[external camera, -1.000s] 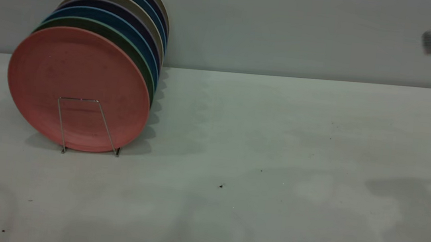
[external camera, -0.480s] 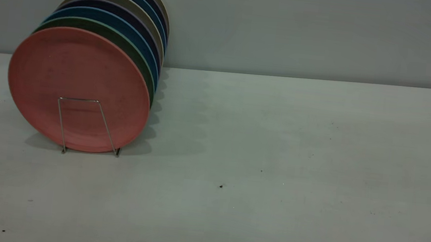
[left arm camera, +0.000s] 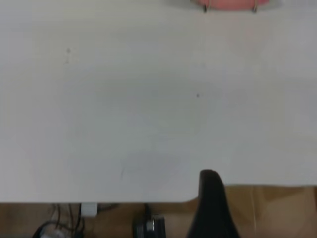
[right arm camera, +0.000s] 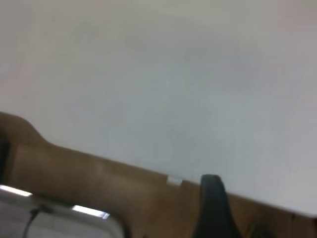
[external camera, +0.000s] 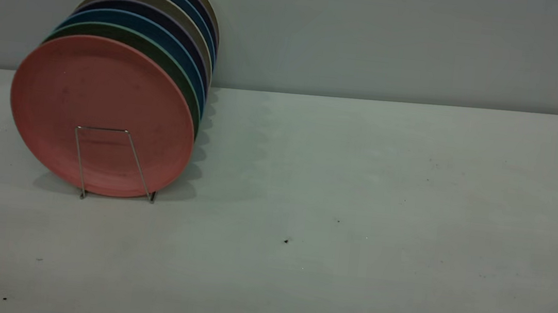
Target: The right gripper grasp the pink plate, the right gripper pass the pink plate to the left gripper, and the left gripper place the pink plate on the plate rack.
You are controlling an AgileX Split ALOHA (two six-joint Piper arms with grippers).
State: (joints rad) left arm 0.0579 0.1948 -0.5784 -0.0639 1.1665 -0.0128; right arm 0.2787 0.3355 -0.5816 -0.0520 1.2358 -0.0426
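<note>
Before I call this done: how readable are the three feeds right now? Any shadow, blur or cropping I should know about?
Exterior view: dim, even light; the pink plate in the plate rack is sharp and throws a soft shadow on the table; no arm in frame. Left wrist view: soft and pale, plate cropped at the frame edge, one finger showing. Right wrist view: blurred, with table, one finger, and floor and some equipment past the table edge.
</note>
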